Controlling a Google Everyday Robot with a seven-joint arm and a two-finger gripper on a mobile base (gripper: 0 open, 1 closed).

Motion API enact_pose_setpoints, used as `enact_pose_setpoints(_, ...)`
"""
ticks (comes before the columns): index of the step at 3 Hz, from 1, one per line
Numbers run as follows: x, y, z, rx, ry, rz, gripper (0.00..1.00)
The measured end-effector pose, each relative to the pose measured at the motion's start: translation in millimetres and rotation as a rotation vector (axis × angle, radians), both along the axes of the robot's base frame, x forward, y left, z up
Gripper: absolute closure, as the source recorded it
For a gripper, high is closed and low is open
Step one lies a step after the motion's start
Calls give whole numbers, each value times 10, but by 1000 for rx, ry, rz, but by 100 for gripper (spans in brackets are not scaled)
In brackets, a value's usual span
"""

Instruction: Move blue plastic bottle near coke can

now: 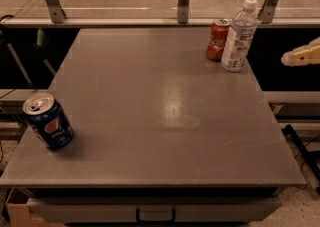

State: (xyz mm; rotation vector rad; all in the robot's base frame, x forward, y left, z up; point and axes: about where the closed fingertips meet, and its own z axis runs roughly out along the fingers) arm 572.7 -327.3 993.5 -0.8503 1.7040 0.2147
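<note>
At the bench's (150,121) one o'clock corner the blue plastic bottle (240,36) stands upright, just beside the coke can (218,40) at its nine o'clock, which looks near enough for the task. The gripper (300,57) hangs off the bench edge at the bottle's three o'clock, carrying nothing; whether its jaws are released or clenched I cannot tell

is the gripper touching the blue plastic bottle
Apart. Camera view shows the gripper at the right edge, a dark gap separating it from the blue plastic bottle.
</note>
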Motion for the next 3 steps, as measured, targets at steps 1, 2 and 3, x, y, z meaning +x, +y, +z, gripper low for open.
enact_pose_setpoints(1, -9, 33, 494, -51, -128, -8, 0)
enact_pose_setpoints(2, -292, 96, 1447, -129, -361, -34, 0)
enact_pose_setpoints(3, -297, 125, 1459, -153, -379, -24, 0)
